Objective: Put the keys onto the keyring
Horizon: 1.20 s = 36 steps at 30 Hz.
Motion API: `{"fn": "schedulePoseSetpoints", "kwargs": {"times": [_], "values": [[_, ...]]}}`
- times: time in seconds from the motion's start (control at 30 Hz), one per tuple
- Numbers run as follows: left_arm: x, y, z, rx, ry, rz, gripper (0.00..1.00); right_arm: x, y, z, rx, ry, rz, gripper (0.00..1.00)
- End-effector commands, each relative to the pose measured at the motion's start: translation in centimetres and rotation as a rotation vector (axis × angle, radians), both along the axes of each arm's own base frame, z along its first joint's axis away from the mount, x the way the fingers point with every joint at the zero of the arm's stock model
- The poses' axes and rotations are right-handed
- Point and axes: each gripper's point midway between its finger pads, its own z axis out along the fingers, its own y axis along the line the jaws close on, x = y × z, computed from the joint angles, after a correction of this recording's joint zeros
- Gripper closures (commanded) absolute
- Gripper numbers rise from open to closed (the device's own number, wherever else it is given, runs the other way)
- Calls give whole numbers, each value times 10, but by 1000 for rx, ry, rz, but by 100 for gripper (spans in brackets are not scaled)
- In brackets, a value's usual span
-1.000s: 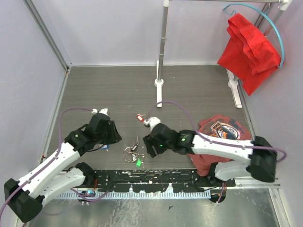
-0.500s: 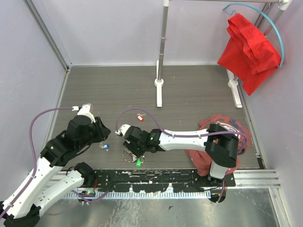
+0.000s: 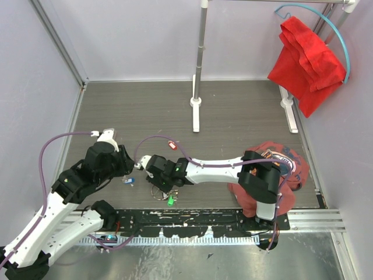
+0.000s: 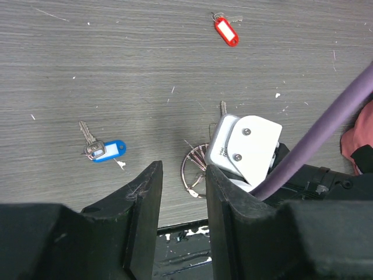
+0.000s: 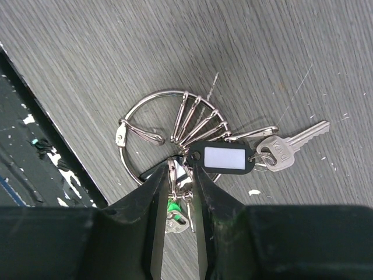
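The keyring lies on the grey table near its front edge, with several metal clips on it. A black-tagged key and a green-tagged key hang from clips. My right gripper is just above the ring's near edge, its jaws narrowly apart astride one clip and not clamping it. In the top view it covers part of the ring. A blue-tagged key and a red-tagged key lie loose. My left gripper is open and empty, above the table left of the ring.
A white pole stand rises at the back middle. A red cloth hangs on a rack at the back right. A red-orange shirt lies at the right. A black rail runs along the front edge.
My right arm has swung left and now sits over the keyring. My left arm has drawn back to the left, away from the blue-tagged key.
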Motion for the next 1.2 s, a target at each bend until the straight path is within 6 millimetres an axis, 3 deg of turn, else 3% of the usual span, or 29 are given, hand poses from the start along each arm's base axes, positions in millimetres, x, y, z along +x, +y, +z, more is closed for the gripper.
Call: {"fn": "schedulePoseSetpoints", "kwargs": {"times": [0.0,0.33,0.6,1.17], "values": [[1,1,5,0,-17,-1,57,10,3,9,-6,-44,-11,71],[2,1,5,3,-14,-3,57,11,-27,24,6,-78,-104,69],[3,-3,4,4,-4,-14,57,5,-49,17,-27,-65,-117,69],[3,-4,1,2,2,-20,57,3,-53,-2,-86,-43,-78,67]]}}
